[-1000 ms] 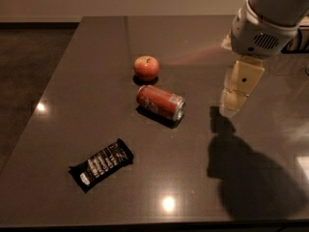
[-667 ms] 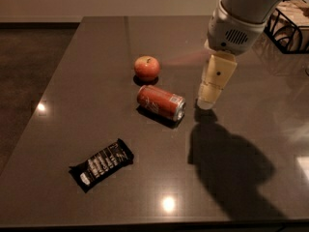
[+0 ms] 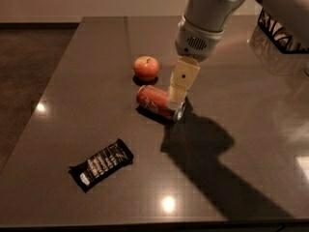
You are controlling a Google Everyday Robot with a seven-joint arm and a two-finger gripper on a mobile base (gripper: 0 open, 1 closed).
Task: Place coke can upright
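Coke can (image 3: 153,100) lies on its side near the middle of the counter (image 3: 77,110), silver end turned toward the near right, so none of the standing-up is done yet. The claw (image 3: 176,101) hangs over the can's right end, still a little way above it; whether it is open or closed I cannot tell from here. To my eye this is the reach for the grasp. The next move calls for settling the claw across the can's body, closing firmly, then lifting and tipping it until one flat end meets the counter. A round can may roll if nudged off-centre. An apple (image 3: 146,67) sits just beyond the can, close but apart, and could get bumped during the swing. A dark snack bar (image 3: 101,164) lies well apart to the near left, and a wire basket (image 3: 282,33) stands at the far right, neither in the way.
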